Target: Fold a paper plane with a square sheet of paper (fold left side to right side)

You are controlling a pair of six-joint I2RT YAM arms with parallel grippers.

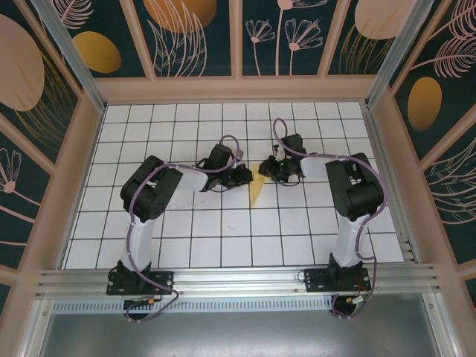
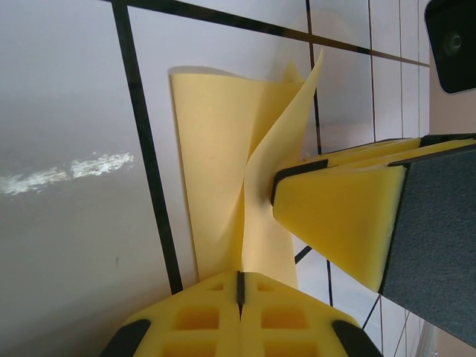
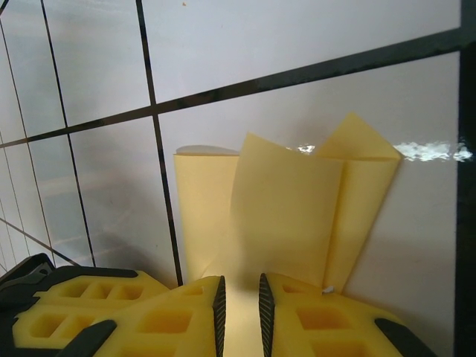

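The square sheet of paper (image 1: 258,190) is a folded yellow pointed shape lying on the white grid table between my two grippers. In the left wrist view one flap of the paper (image 2: 216,149) stands up from the table, and its edge runs into the seam of my left gripper (image 2: 240,286), which is shut on it. My right gripper (image 3: 238,297) sits low over the paper (image 3: 290,208), jaws a narrow gap apart, with the sheet showing through the gap. One of its fingers (image 2: 342,216) rests against the raised flap. From above, the left gripper (image 1: 245,176) and right gripper (image 1: 268,169) nearly meet.
The table (image 1: 223,238) is white with a black grid. Wooden walls close it in at the back and both sides, and an aluminium rail (image 1: 238,279) carrying the arm bases runs along the near edge. Bare tiles lie in front of the paper.
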